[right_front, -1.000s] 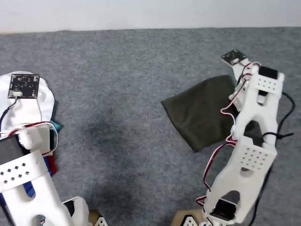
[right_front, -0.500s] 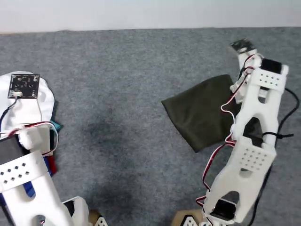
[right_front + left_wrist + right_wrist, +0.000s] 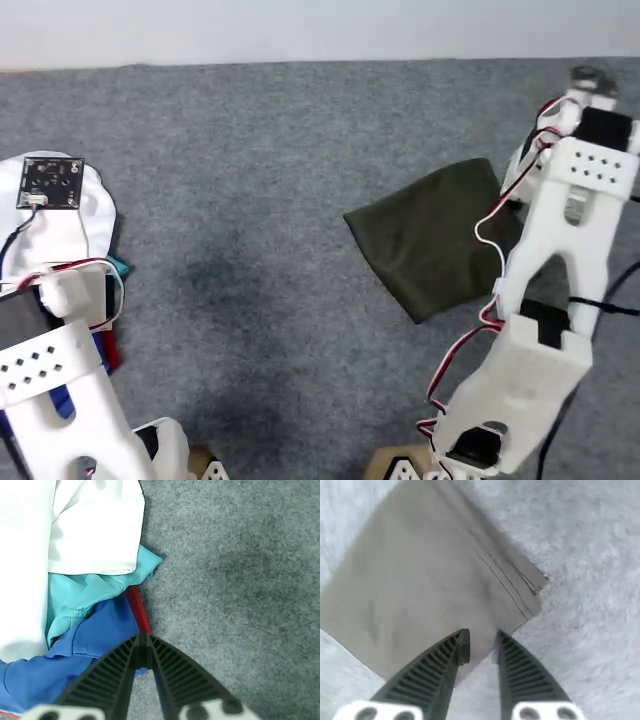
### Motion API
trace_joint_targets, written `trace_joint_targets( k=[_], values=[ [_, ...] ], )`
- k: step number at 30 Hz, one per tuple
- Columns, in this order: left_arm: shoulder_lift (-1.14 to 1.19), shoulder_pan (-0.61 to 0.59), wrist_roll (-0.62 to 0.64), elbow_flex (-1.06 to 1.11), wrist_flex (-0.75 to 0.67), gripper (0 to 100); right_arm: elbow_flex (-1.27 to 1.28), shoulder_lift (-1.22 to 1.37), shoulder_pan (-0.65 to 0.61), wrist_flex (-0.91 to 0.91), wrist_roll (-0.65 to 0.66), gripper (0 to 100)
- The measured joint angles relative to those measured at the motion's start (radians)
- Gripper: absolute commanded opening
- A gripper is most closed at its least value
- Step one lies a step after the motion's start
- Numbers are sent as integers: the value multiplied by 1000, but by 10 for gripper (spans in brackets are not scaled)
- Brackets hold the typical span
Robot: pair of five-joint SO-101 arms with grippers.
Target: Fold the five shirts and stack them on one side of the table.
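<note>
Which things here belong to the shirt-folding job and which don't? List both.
Part of the job: dark green shirt, white shirt, teal shirt, blue shirt, red shirt, left gripper, right gripper.

Not part of it: grey table covering, white wall.

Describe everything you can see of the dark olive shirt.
The dark olive shirt is soft cloth folded into a flat, roughly four-sided packet. It lies askew on the grey carpeted table, on the right arm's side. Layered edges show at one corner. The right pincer hangs over its edge, jaws slightly apart.
</note>
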Motion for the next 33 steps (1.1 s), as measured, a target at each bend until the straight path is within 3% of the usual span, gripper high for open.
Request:
trace_joint_targets(
  k=[7,12,19,33],
  values=[
    [0,0,0,0,0,4,232,-153,-92,0,-172,32],
    [0,0,0,0,0,4,465,-187,-149,-18,-244,134],
    [0,0,0,0,0,4,690,-192,-152,-183,-324,277],
    [0,0,0,0,2,4,838,-192,-219,-479,-364,284]
  ],
)
